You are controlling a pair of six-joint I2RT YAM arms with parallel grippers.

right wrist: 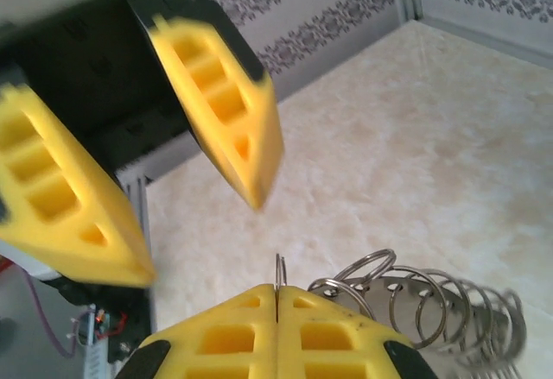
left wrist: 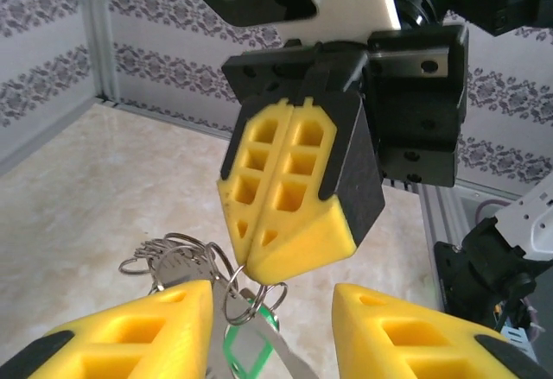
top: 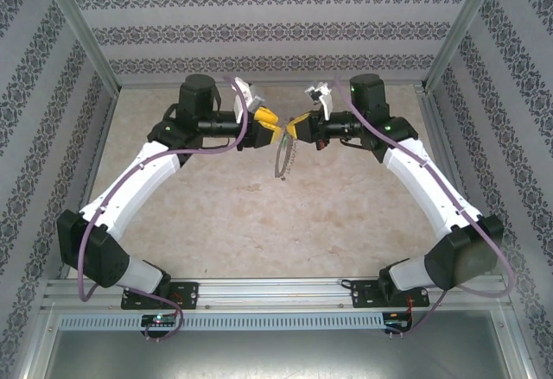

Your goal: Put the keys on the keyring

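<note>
The keyring (left wrist: 173, 260), a thin metal strip strung with several small silvery rings, hangs in the air between the two arms (top: 282, 160). My right gripper (left wrist: 257, 262) is shut, its yellow fingertips pinching one small ring of it (right wrist: 278, 272). The key's green head (left wrist: 251, 350) dangles just below that pinch, a silvery blade lying across it. My left gripper (left wrist: 272, 331) is open right in front, with the key and the lower rings between its fingers, close to the left finger (left wrist: 138, 336). In the right wrist view the left gripper's fingers (right wrist: 226, 103) stand spread apart above the pinch.
Both grippers meet above the far middle of the beige tabletop (top: 259, 224). Patterned walls (top: 259, 34) with aluminium posts enclose the back and both sides. A metal rail (top: 276, 293) carrying the arm bases runs along the near edge.
</note>
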